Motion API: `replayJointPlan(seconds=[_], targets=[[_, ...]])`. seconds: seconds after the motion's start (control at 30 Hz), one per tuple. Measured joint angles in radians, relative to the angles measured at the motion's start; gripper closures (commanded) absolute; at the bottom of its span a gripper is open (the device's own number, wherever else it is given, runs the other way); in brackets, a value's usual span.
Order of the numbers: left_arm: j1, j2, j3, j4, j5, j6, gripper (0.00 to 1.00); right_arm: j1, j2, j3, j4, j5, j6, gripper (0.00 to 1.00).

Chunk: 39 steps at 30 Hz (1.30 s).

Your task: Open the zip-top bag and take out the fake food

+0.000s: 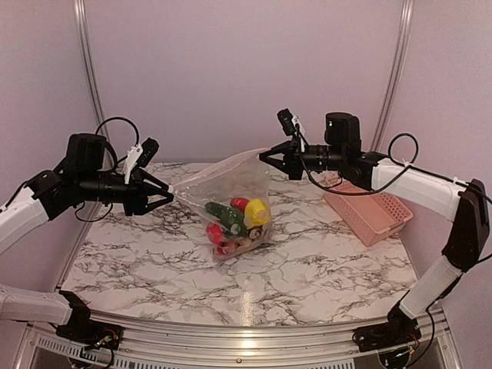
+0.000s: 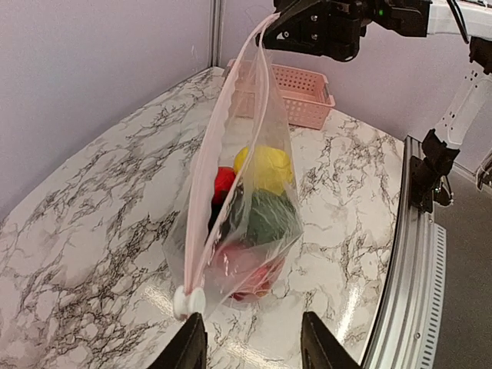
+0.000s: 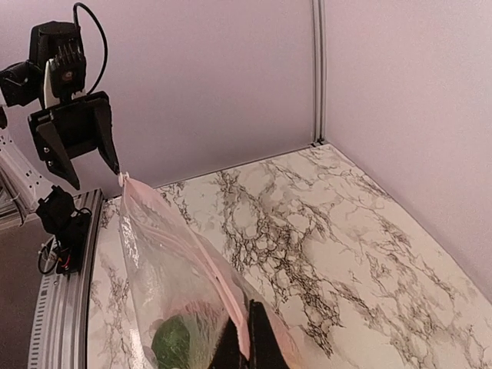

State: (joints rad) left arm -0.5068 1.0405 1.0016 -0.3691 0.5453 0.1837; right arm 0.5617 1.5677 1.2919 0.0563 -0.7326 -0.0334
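The clear zip-top bag [image 1: 229, 181] hangs stretched between my two grippers above the marble table, its pink zip strip [image 2: 231, 131] on top. The fake food [image 1: 237, 219] sits in its bottom: a yellow pepper [image 2: 265, 167], a dark green cucumber [image 2: 265, 217] and red pieces [image 2: 223, 184]. My right gripper [image 1: 266, 156] is shut on the bag's far corner, the strip pinched between its fingers [image 3: 261, 342]. My left gripper [image 2: 254, 344] is open; the white zip slider [image 2: 189, 301] sits at the tip of its left finger, not clamped. The open left gripper also shows in the right wrist view [image 3: 96, 177].
A pink perforated basket [image 1: 367, 206] stands on the table at the right, behind the right arm; it also shows in the left wrist view [image 2: 296, 92]. The table's metal front rail [image 2: 400, 284] runs along the near edge.
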Motion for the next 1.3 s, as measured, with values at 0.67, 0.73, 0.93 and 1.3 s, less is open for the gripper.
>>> replayJointPlan(seconds=[0.67,0.73,0.93,1.3], targets=[[-0.092,0.296,0.386,-0.079,-0.05,-0.06,0.45,0.077,0.016,0.053,-0.122,0.001,-0.119,1.0],[-0.109,0.335,0.412,-0.094,-0.051,-0.056,0.47,0.077,0.016,0.053,-0.125,0.001,-0.121,1.0],[-0.147,0.415,0.473,-0.121,-0.06,-0.036,0.55,0.077,0.016,0.053,-0.127,0.001,-0.121,1.0],[-0.169,0.521,0.542,-0.198,-0.116,0.003,0.92,0.077,0.015,0.053,-0.133,0.002,-0.125,1.0]])
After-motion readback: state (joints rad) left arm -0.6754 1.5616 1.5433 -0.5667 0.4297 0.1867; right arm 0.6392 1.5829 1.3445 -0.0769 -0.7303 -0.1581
